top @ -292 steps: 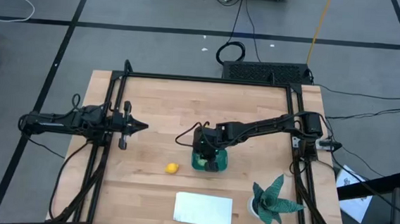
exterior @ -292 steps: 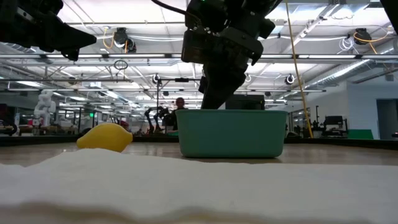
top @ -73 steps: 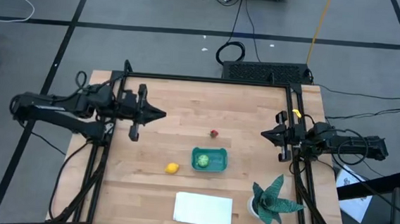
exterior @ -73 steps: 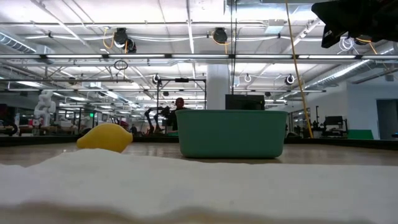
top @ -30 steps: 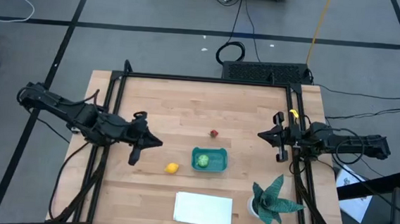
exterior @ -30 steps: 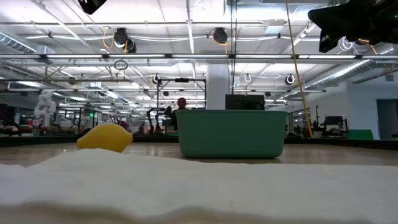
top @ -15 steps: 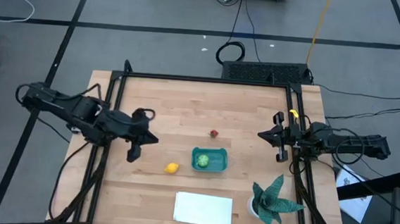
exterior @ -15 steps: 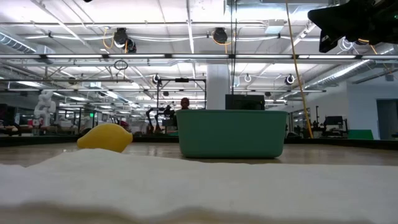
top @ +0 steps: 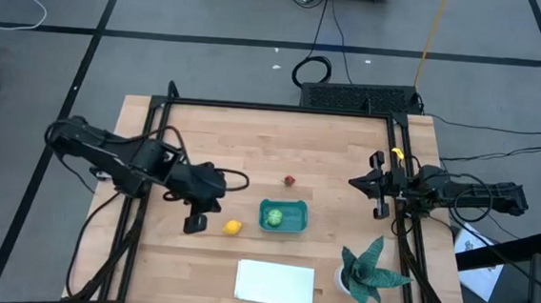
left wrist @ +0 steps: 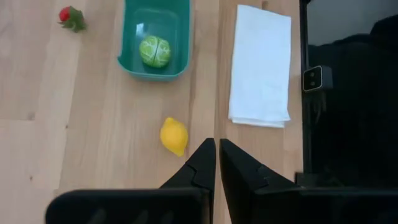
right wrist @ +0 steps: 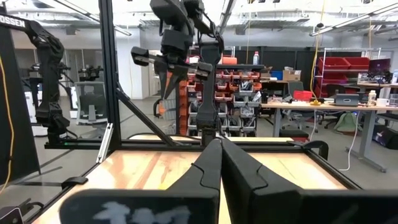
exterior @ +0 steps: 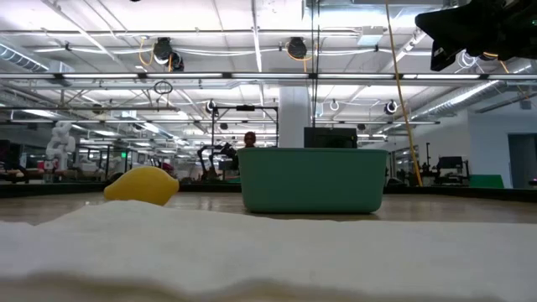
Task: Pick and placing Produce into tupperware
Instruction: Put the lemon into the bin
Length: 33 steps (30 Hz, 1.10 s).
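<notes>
Flanking tub (top: 283,215), white sheet (top: 275,284), plant (top: 369,270)

- Tabletop (top: 252,141): light wood planks, black frame.
- Teal tupperware (top: 283,216), near centre.
- Yellow lemon (top: 233,227), beside tupperware.
- Red piece (top: 289,181), apart.
- White sheet (top: 275,284), front edge.
- Spiky green plant (top: 368,270), front right corner.

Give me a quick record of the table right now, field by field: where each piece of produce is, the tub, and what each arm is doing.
lemon: yellow toy lemon on the wooden table, left of the tub, not in it
green piece: round light-green toy fruit inside the tub
red piece: small red toy fruit on the table, behind the tub
tub: teal rectangular plastic tub, holding one piece
left gripper: jaws shut, empty, above the table just left of the lemon
right gripper: jaws shut, empty, waiting at the table's right edge
done: one of three pieces placed
</notes>
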Available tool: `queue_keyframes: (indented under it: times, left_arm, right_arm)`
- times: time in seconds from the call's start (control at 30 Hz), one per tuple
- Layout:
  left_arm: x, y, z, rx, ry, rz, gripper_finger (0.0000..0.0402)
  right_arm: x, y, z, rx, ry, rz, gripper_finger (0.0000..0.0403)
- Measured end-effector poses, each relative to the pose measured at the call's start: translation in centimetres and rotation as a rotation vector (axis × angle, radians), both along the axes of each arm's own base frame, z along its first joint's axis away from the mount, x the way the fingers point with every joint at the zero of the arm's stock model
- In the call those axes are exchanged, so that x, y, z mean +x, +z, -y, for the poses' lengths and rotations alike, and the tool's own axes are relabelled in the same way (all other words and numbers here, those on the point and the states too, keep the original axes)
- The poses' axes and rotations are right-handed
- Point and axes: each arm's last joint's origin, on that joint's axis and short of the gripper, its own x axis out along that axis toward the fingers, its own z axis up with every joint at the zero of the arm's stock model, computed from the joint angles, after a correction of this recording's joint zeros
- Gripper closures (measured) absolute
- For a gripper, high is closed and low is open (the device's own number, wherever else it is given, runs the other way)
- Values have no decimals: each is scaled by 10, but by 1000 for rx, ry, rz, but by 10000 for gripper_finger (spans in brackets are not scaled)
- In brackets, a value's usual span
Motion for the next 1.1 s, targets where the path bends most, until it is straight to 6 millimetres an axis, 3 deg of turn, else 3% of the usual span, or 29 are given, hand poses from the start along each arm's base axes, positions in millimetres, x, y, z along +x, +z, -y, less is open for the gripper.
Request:
queue_keyframes:
  times: [0.2,0.5,1.1]
  left_arm:
    - [8,12,-5,27,-8,-38,378]
    - [7,11,-9,63,-18,-64,367]
    - [3,10,-3,57,-48,-84,148]
  right_arm:
    - [0,0,0,0,0,0,403]
    - [0,0,0,0,0,-2,403]
    - [0,0,0,3,0,-2,403]
